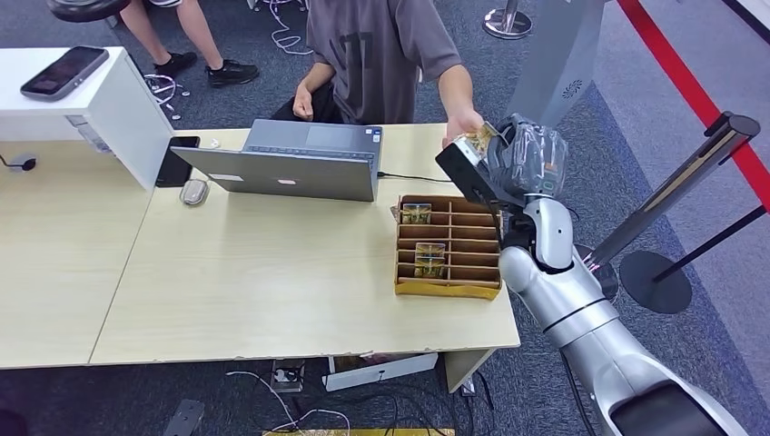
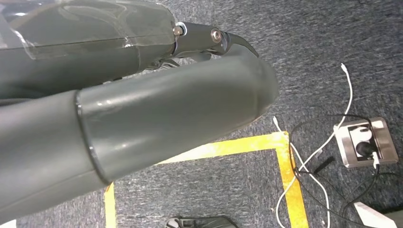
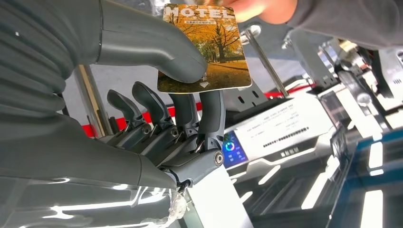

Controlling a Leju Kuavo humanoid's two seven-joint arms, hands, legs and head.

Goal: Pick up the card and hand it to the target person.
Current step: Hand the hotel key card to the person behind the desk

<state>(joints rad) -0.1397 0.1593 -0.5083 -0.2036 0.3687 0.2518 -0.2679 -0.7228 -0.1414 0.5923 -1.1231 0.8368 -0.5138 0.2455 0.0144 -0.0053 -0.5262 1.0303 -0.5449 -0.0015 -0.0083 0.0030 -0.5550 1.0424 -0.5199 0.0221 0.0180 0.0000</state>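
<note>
A hotel card [image 3: 209,45] with an autumn tree picture is pinched between the thumb and fingers of my right hand [image 3: 176,76]. In the head view that right hand [image 1: 525,153] is raised past the table's far right corner, with the card [image 1: 478,139] at its far side. The person's hand [image 1: 461,124] touches the card's other end, and their fingers [image 3: 252,7] grip its top edge in the right wrist view. The person [image 1: 377,54] sits behind the table. My left hand [image 2: 142,90] hangs over the carpet; its fingers are hidden behind the thumb.
A wooden divided tray [image 1: 449,286] with more cards [image 1: 429,259] lies on the table's right side. A grey laptop [image 1: 291,162], a mouse [image 1: 193,192] and a black phone [image 1: 176,162] sit further left. Barrier posts [image 1: 676,186] stand to the right.
</note>
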